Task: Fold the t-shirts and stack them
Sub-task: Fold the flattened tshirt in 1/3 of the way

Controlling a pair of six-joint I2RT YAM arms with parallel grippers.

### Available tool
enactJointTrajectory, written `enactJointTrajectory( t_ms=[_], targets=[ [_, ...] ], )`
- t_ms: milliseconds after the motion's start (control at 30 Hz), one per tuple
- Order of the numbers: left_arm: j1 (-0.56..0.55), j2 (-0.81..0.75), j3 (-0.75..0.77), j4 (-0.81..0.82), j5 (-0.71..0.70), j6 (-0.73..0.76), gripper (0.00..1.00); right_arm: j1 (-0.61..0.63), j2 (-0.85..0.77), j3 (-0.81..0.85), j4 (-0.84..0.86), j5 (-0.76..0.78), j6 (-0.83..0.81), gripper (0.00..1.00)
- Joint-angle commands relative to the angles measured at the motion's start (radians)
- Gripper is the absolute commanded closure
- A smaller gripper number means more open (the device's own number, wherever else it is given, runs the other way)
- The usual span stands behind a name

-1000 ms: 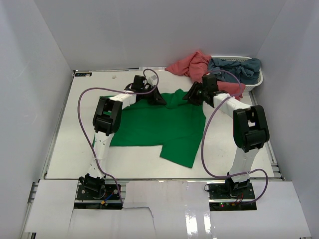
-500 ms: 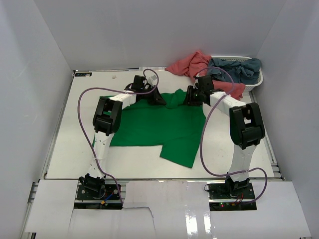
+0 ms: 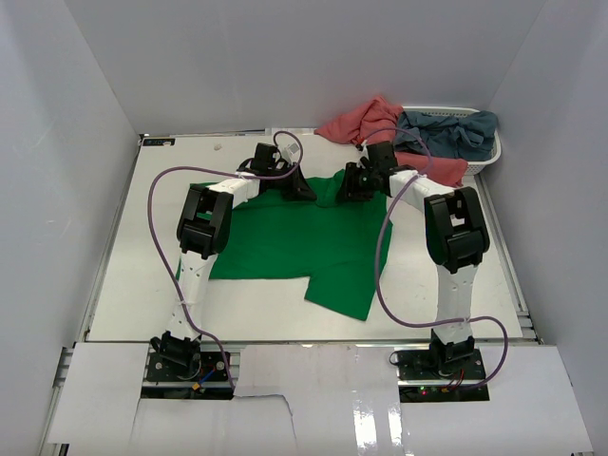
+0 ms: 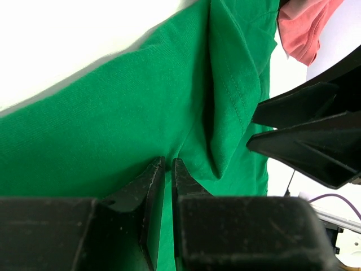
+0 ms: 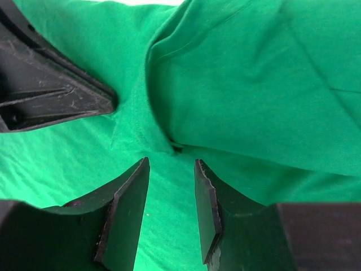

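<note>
A bright green t-shirt (image 3: pixel 304 237) lies spread on the table, with a fold bunched at its far edge (image 4: pixel 231 84). My left gripper (image 3: pixel 306 190) (image 4: pixel 167 164) is shut on the green cloth at that far edge. Just to its right, my right gripper (image 3: pixel 347 185) (image 5: pixel 171 164) stands open over the cloth beside the fold (image 5: pixel 163 135), holding nothing. The two grippers nearly touch; the left gripper's black fingers (image 5: pixel 51 84) show in the right wrist view. A salmon-pink t-shirt (image 3: pixel 366 123) (image 4: pixel 304 28) lies crumpled at the back right. A grey-blue t-shirt (image 3: pixel 451 128) hangs over the basket.
A white slatted basket (image 3: pixel 489 157) stands in the back right corner, against the white wall. Purple cables loop from both arms above the table. White walls close in the left, back and right sides.
My right gripper has slid left along the green t-shirt's far edge, ending close beside the left gripper. The left arm and the shirts have not moved.
</note>
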Motion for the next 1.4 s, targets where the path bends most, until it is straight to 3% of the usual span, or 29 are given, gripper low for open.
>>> enactJointTrajectory(
  t_ms=[0, 533, 733, 767, 833, 1033, 1367],
  targets=[
    [-0.008, -0.078, 0.037, -0.011, -0.004, 0.023, 0.78, 0.007, 0.017, 0.043, 0.011, -0.050, 0.015, 0.56],
    [-0.008, -0.055, 0.049, -0.072, -0.066, 0.072, 0.79, 0.016, 0.099, 0.068, 0.075, -0.093, 0.038, 0.57],
    [-0.008, -0.040, 0.051, -0.094, -0.073, 0.074, 0.79, 0.017, 0.114, 0.076, 0.086, -0.110, 0.045, 0.76],
    [-0.008, -0.040, 0.052, -0.094, -0.072, 0.074, 0.79, 0.019, 0.113, 0.071, 0.089, -0.112, 0.047, 0.85],
    [-0.008, -0.037, 0.052, -0.100, -0.070, 0.074, 0.79, 0.019, 0.113, 0.066, 0.092, -0.116, 0.051, 0.92],
    [-0.008, -0.037, 0.054, -0.111, -0.076, 0.079, 0.79, 0.023, 0.056, 0.034, 0.083, -0.127, 0.102, 0.92],
    [-0.008, -0.038, 0.062, -0.111, -0.073, 0.072, 0.79, 0.068, -0.114, -0.176, 0.164, -0.152, 0.361, 0.92]
  ],
)
